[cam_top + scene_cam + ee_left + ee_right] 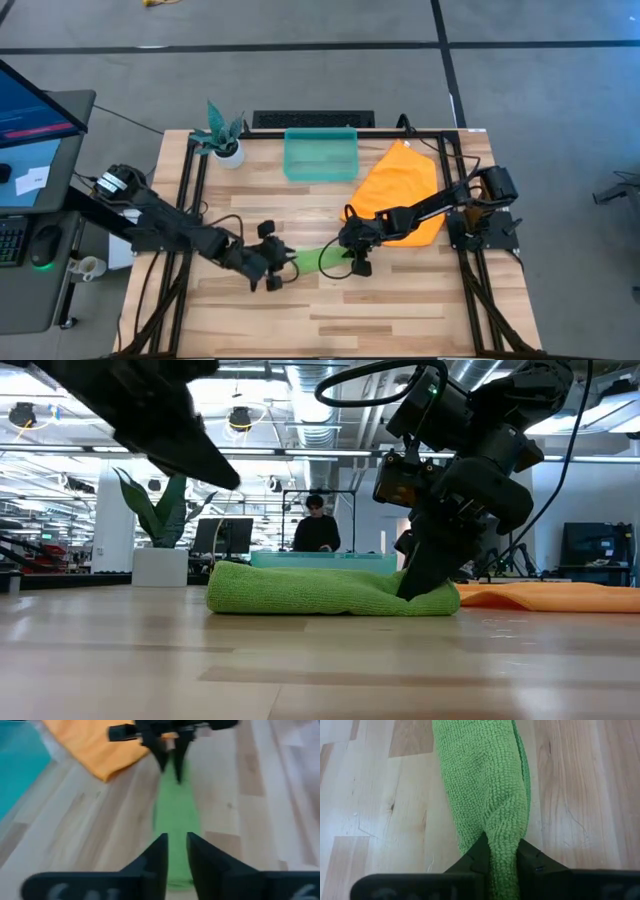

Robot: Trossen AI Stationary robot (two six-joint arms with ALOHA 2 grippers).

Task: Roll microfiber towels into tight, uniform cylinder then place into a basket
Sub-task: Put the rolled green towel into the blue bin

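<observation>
Soft, limp lime-green microfiber towel roll (485,795) bunches between my right jaws, pinched shut at its end; my left jaws hover slightly parted at the opposite end.

My table (400,310) is pale wood planks. On it lie the rolled lime green towel (312,260) near the middle, the orange towel (400,190) spread beside the teal basket (320,155), and a potted plant (222,135).
</observation>
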